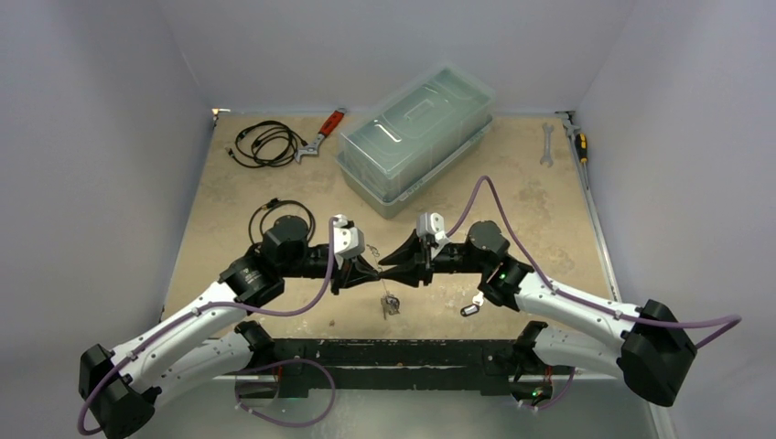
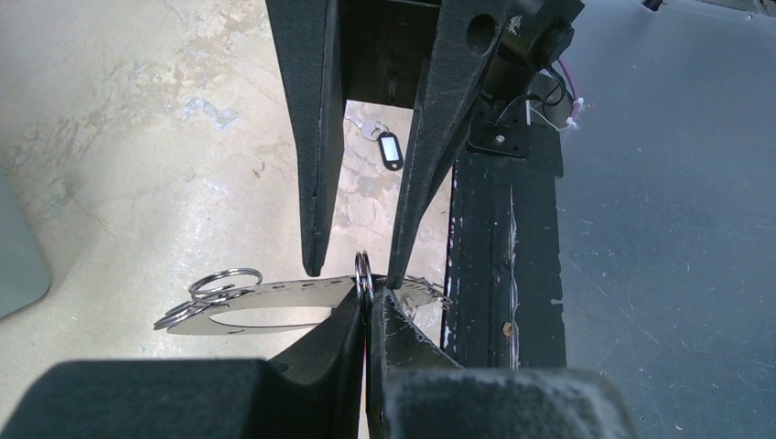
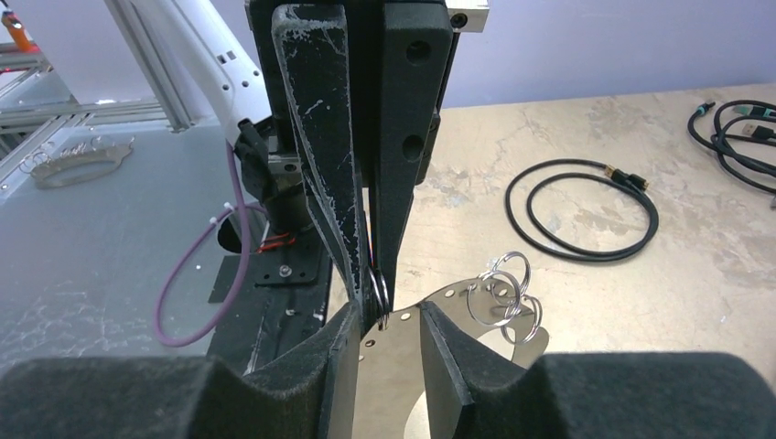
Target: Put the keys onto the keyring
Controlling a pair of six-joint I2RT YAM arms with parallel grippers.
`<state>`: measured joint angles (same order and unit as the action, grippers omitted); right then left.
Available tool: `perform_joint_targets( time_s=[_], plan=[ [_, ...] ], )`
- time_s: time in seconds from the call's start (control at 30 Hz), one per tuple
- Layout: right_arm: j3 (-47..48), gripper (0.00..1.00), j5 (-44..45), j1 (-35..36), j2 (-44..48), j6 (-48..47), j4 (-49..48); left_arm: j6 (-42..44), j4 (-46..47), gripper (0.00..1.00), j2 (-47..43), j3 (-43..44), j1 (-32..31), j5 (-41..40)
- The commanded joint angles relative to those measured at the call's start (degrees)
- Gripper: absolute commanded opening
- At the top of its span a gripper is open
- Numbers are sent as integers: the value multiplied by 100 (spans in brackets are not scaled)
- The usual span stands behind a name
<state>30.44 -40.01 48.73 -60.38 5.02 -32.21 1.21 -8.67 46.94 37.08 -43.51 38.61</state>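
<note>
The left gripper [image 2: 368, 302] is clamped tight on a small silver split ring [image 2: 363, 272]. That ring threads the keyring [image 2: 293, 293], a flat, pale metal oval loop punched with holes, held off the mottled beige table [image 1: 549, 210]. More split rings [image 3: 503, 291] hang at the loop's end away from the arm bases. Just below the meeting fingertips lies what looks like a small clump of silver keys [image 1: 391, 305], too small to sort out. The right gripper [image 3: 389, 313] faces the left one with its jaws parted, straddling the held split ring. Further right, a silver key with a black plastic tag [image 2: 391, 151] lies near the table's front edge.
</note>
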Motion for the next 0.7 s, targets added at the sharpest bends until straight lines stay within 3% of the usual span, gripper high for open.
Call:
perform_joint_targets(
  time_s=[0.0, 0.67],
  plan=[
    [370, 34, 20, 22, -35, -27, -1, 13, 304, 0, 41, 273, 7, 182],
    [401, 29, -75, 22, -164, 83, -135, -41, 331, 0, 122, 256, 5, 175]
  ],
)
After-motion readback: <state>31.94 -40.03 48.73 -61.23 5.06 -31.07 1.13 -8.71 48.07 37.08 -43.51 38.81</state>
